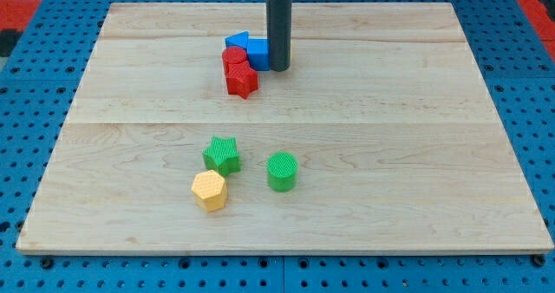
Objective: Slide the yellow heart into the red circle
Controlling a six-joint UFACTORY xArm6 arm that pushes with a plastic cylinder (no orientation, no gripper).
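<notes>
1. Near edge: The wooden board (416, 198) is lying on a blue perforated table (35, 154).
2. Near left of centre: The yellow block (209, 190) is sitting closest to the near edge. Its outline is reading as many-sided from here, and a heart shape cannot be confirmed.
3. Just beyond it: The green star (222, 154) is standing immediately behind the yellow block, with the two touching or nearly so.
4. To the right of both: The green cylinder (282, 172) is standing near them but apart.
5. Middle of the board: A wide band of wood is separating this near group from the far group, so the yellow block is lying well apart from the red blocks.
6. Far group, near side: The red star (243, 81) is pressing against the red cylinder (232, 61) directly behind it.
7. Far group, far side: A blue block (258, 54) is touching the red cylinder's right side, and a second blue block (236, 42), shape unclear, is sitting behind the red cylinder.
8. Tool: My tip (278, 68) is resting on the board against the right side of the blue block, far from the yellow block. The rod is carrying no fingers, so nothing is being gripped.
</notes>
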